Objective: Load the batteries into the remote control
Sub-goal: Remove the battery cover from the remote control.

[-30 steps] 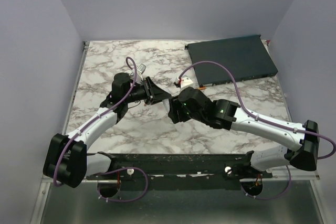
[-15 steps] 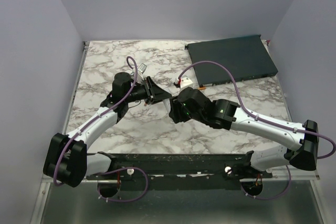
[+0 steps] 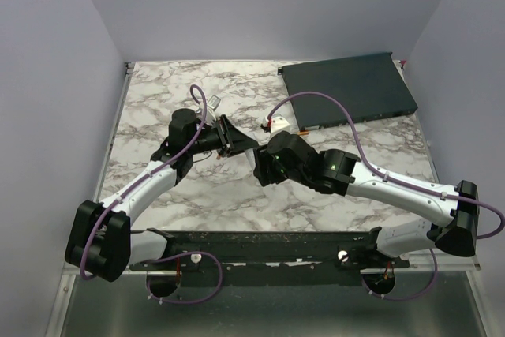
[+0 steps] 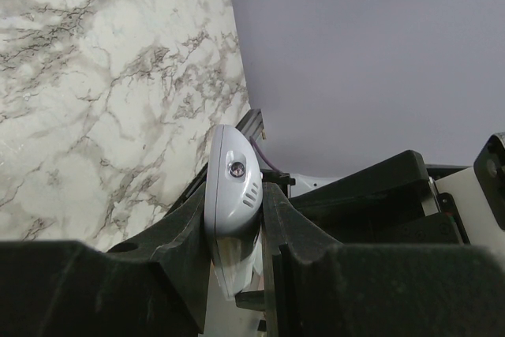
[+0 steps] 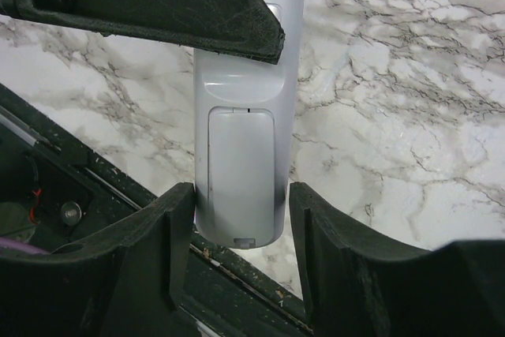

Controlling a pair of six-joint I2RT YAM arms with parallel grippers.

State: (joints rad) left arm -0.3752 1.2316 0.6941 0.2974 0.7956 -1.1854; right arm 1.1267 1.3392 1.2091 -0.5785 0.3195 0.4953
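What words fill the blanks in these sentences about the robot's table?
The left gripper is clamped on the white ____. In the right wrist view, the battery cover is ____. The dark box lies at the table's far ____ corner.
Missing words: remote control; closed; right.

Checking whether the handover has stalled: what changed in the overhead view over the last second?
Nothing visibly changed. The left gripper stays shut on the remote control, the right gripper straddles its battery-cover end, and the dark box has not moved.
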